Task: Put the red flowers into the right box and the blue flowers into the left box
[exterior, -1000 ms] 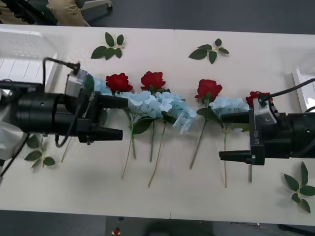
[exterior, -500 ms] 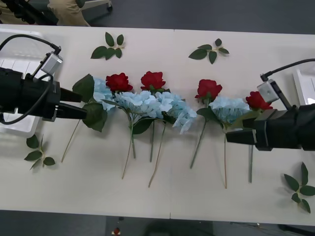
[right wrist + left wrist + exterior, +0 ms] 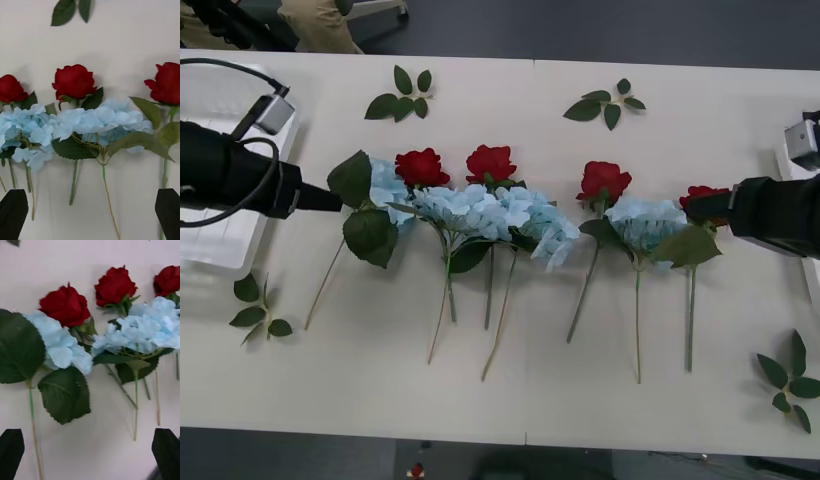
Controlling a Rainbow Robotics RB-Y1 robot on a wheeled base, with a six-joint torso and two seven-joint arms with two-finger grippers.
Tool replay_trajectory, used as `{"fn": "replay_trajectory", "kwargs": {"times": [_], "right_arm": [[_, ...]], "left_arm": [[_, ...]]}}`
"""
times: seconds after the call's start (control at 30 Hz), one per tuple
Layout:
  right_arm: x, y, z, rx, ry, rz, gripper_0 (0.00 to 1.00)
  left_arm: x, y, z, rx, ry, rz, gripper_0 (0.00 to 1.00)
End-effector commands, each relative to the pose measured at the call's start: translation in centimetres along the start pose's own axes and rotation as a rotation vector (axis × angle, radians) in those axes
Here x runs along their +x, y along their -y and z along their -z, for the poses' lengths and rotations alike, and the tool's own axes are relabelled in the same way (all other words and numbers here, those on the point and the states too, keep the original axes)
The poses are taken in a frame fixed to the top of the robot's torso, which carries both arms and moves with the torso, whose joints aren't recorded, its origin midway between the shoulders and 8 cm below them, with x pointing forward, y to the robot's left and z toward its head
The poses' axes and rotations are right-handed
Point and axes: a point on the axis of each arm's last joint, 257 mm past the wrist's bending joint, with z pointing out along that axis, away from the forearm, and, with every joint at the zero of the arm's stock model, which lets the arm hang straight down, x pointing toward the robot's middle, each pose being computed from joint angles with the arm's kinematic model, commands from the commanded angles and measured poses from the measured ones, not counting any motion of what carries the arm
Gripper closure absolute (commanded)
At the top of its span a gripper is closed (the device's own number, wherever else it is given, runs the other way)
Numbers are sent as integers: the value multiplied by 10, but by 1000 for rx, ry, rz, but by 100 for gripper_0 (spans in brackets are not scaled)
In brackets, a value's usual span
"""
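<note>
Two end effectors at work, both empty. Left end effector (image 3: pixel 330 200): black fingers (image 3: pixel 11 450) spread wide at the wrist-view corners, nothing between them, tip just left of the leftmost blue flower (image 3: pixel 385 185) and close to its broad leaf (image 3: pixel 352 178). Right end effector (image 3: pixel 700 208): fingers (image 3: pixel 13 210) likewise spread apart, gripping nothing, tip at the rightmost red rose (image 3: pixel 705 197).

Step in hand, as judged: approach for a first pick, no flower yet in either box. For a clean grasp:
- Aim at the thin stem below the bloom, not at petals or leaves.
- Pick outer flowers first; blooms in the middle of the row overlap.
- Close fully before lifting; thin stems likely to slip or pivot.

Layout on the bench (image 3: pixel 530 400):
- Red flowers (image 3: pixel 491 162) in a row, four blooms, heads toward the far side, stems toward the near edge.
- Blue flowers (image 3: pixel 480 210) just near of the roses, touching and partly overlapping them.
- Left box (image 3: pixel 220 110) at the far left, ribbed, behind the left arm.
- Right box (image 3: pixel 788 160) at the right edge, rim visible.
- Loose leaf sprigs (image 3: pixel 402 95) scattered, not for sorting.
</note>
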Motion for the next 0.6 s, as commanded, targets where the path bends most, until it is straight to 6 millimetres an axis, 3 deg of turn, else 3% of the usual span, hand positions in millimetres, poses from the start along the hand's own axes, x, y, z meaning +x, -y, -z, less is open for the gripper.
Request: {"fn": "replay_trajectory", "kwargs": {"times": [0.03, 0.3, 0.6], "right_arm": [[-9, 24, 3, 64, 13, -46, 0], [-12, 62, -8, 118, 12, -149, 0], [-20, 86, -33, 164, 43, -218, 0]], "left_arm": [[-25, -3, -2, -64, 41, -29, 0], [-12, -16, -35, -163, -8, -148, 0], [12, -33, -58, -261, -104, -313, 0]]}}
